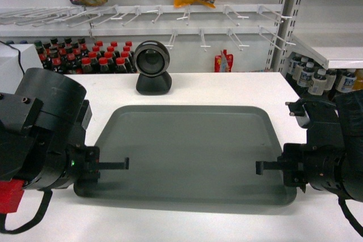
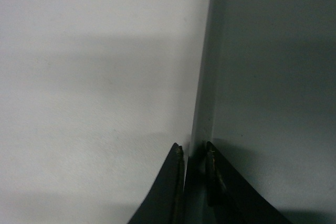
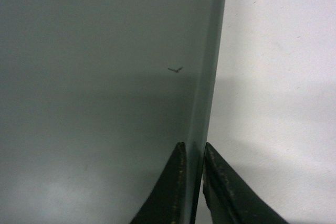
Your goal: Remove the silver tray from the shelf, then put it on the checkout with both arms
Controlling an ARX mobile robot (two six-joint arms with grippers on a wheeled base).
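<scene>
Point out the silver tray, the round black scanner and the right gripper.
silver tray (image 1: 193,151): head view, bare middle of its floor.
round black scanner (image 1: 152,59): head view, centre of its round face.
right gripper (image 3: 193,182): right wrist view, midway between its fingers straddling the tray rim.

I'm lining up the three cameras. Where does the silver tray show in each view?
Head: silver tray fills the centre, flat on the white counter.
Left wrist: tray on the right.
Right wrist: tray on the left.
Shared landmark: the tray's raised rim, with each tool closed on it.
</scene>
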